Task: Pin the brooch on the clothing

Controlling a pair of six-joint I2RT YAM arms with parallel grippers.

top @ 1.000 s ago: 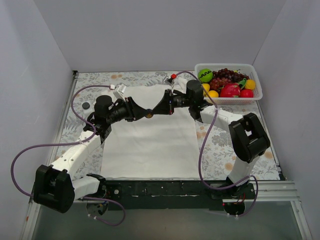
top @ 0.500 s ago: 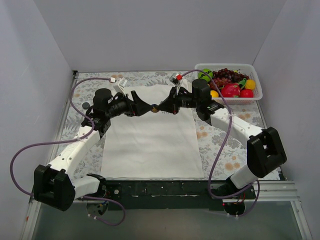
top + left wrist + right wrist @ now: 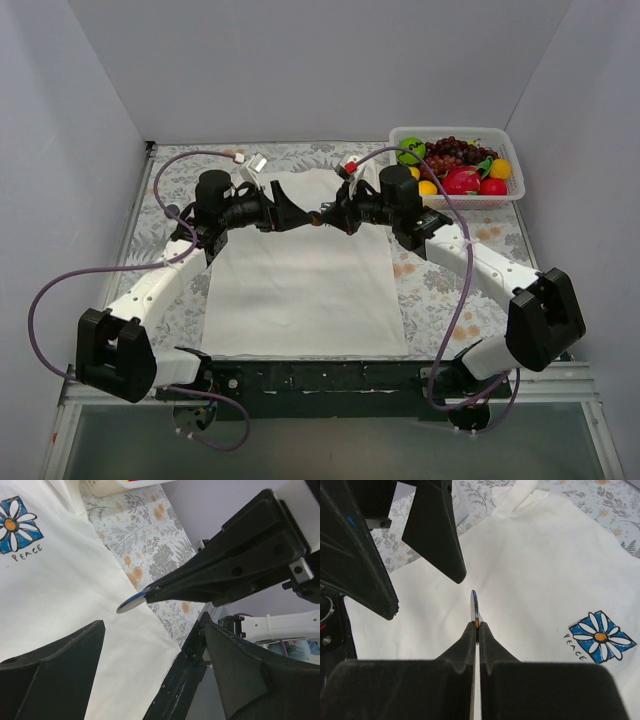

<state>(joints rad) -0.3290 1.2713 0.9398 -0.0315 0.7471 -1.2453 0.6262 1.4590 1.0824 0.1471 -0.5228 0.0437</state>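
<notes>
The right hand [image 3: 477, 626] is pinching the brooch [image 3: 475, 605] by one edge. Its fingers are pressed together on the disc, which is projecting edge-on beyond the fingertips. The brooch is hanging over the chest area of the clothing [image 3: 300, 290], which is lying flat on the counter [image 3: 440, 290]. It appears to be clear of the fabric, though neither wrist view is showing the gap plainly. The flower print [image 3: 601, 637] is lying off to one side of the brooch, apart from it. The left hand [image 3: 152, 630] is facing the right hand tip to tip, with its fingers spread wide and gripping nothing. In the left wrist view the brooch [image 3: 131, 603] is sitting ahead of that opening, near the left fingertips but not between them. Its broad face is running roughly across the gap from one finger towards the other. The coming move is therefore judged to be turning on this alignment. If the left hand advances and closes as it is now oriented, it is likely to be meeting the disc across its rim and not on its flat faces. The right arm is the one controlling where the brooch comes down on the shirt.
</notes>
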